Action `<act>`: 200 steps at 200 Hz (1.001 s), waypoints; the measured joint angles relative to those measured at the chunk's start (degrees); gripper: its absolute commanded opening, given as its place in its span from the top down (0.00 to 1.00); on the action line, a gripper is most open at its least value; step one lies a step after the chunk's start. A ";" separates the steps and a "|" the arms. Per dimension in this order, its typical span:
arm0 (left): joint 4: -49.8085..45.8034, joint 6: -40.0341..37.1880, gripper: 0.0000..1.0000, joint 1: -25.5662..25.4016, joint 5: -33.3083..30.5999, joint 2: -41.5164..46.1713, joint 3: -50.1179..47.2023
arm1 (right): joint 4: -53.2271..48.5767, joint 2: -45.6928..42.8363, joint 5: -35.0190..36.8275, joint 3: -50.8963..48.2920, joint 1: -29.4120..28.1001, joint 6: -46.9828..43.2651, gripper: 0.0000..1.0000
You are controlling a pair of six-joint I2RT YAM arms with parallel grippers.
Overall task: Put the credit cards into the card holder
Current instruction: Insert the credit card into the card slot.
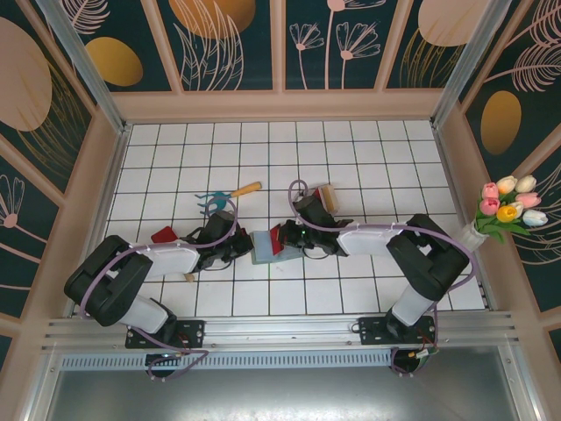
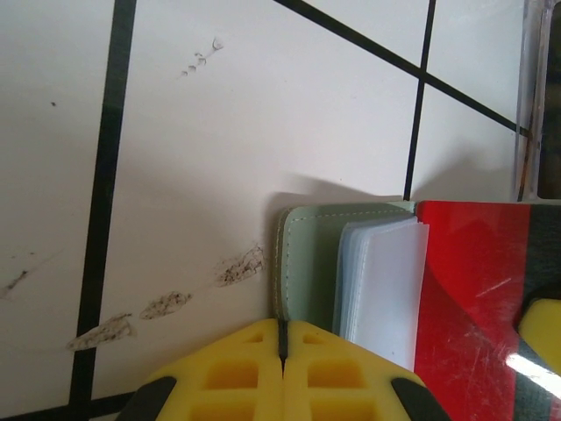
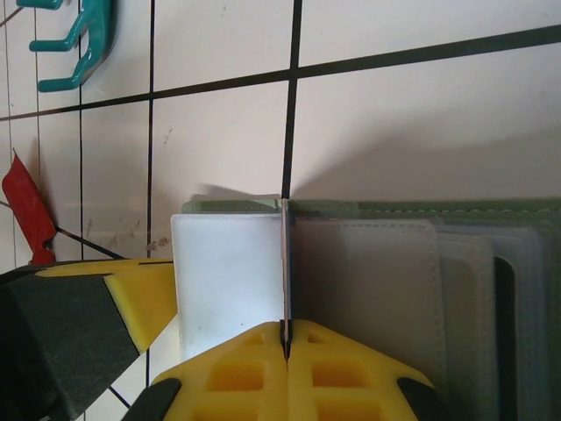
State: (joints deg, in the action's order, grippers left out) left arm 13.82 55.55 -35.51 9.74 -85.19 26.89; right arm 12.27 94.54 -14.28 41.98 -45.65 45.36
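The grey-green card holder [image 1: 262, 248] lies open on the tiles between the two arms, its clear sleeves [image 2: 381, 281] fanned out. My left gripper [image 2: 283, 340] is shut on the edge of the holder's cover [image 2: 302, 263], on the holder's left in the top view [image 1: 243, 250]. My right gripper [image 3: 285, 338] is shut on a red credit card [image 2: 473, 298], which I see edge-on [image 3: 285, 263] standing upright among the sleeves [image 3: 368, 281]. From above, that gripper [image 1: 294, 241] holds the card [image 1: 278, 238] over the holder's middle.
A teal tool with a wooden handle [image 1: 226, 196] lies just behind the left gripper, and a clear plastic box behind the right arm. A red piece [image 1: 164, 234] pokes out beside the left arm. Wooden walls ring the tiled table [image 1: 351, 158].
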 measured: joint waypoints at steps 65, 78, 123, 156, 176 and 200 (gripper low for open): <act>-0.07 0.20 1.00 -0.02 -0.15 0.07 0.00 | 4.35 -0.26 -2.32 -3.45 -0.35 1.42 0.99; -0.07 0.20 1.00 -0.02 -0.13 0.07 0.00 | 5.70 -0.48 -2.36 -4.63 -0.46 1.75 0.99; 0.00 0.46 1.00 -0.02 -0.09 0.07 0.00 | 8.98 -0.02 -2.25 -5.38 -0.98 3.82 0.98; 0.04 0.85 1.00 -0.02 -0.09 0.07 0.00 | 10.32 1.62 -1.22 -4.50 -2.08 6.40 0.96; 0.04 1.05 1.00 0.11 -0.35 0.07 -0.02 | 10.32 2.80 -1.14 -3.19 -2.67 7.52 0.94; 0.04 1.09 1.00 0.26 -0.63 0.09 -0.11 | 9.73 3.26 -0.85 -2.43 -2.82 7.74 0.89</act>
State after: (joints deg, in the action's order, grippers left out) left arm 13.87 56.64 -35.24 9.10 -85.10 26.79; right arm 22.00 97.80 -15.14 39.55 -48.47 53.10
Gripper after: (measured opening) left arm 0.061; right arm 0.093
